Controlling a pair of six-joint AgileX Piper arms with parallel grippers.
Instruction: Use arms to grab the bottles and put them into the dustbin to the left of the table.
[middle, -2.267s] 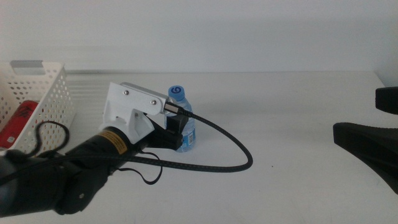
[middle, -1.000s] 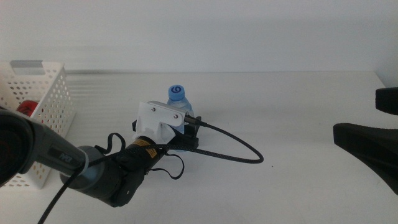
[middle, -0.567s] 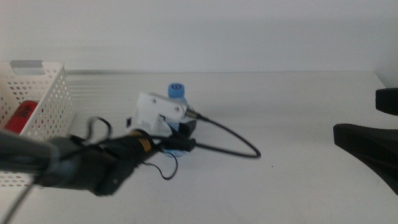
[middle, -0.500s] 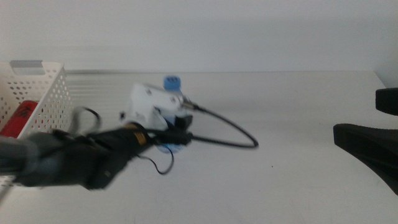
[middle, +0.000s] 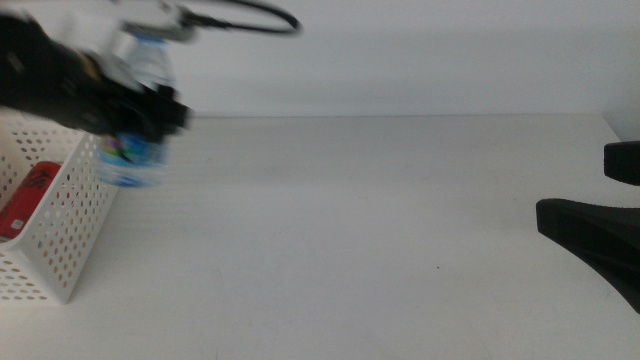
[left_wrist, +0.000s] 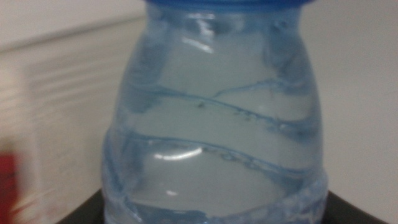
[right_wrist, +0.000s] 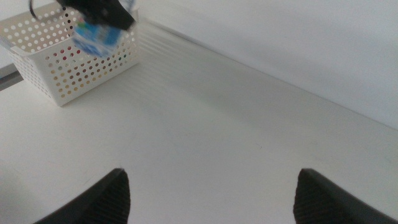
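The left gripper (middle: 150, 110), jaws closed on the small clear blue-capped water bottle (middle: 135, 150), has carried it from mid-table up to the white perforated plastic dustbin (middle: 60, 215), apparently just above its rim; release comes next. The right gripper (right_wrist: 211, 193) waits open.

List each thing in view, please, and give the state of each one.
water bottle: capped, held in the air above the basket's near edge
left gripper: shut on the water bottle
right gripper: open, holding nothing, waiting at the table's right side
dustbin: upright, a red can inside
red can: lying in the dustbin
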